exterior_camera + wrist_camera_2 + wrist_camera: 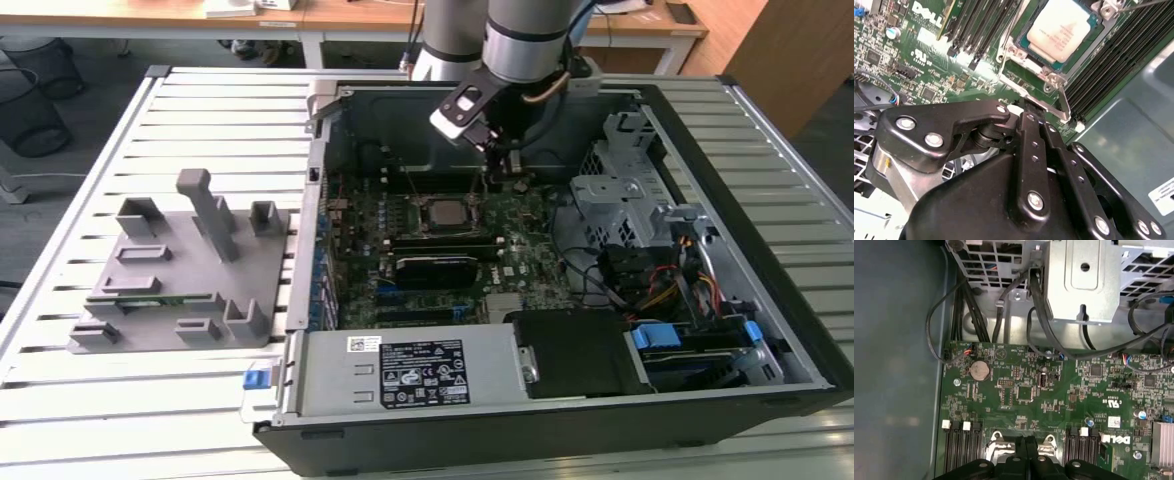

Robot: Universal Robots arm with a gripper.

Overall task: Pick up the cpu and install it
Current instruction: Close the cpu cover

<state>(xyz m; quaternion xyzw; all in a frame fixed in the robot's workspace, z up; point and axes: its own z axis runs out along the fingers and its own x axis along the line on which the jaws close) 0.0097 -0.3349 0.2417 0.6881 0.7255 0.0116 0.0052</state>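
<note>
Gripper [1027, 106] clenched, empty, tips at the metal socket frame [1054, 81]. Just beyond, the chip [1061, 30] sits in its socket. Risk: any downward push here may bend the frame or crush pins beneath.

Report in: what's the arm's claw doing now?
Gripper shut, at metal socket frame. Shiny silver square cpu sits socketed in green motherboard.

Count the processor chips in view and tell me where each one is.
1. The cpu lies in its socket on the motherboard, inside the open computer case. Another could be hidden under the arm.
</note>
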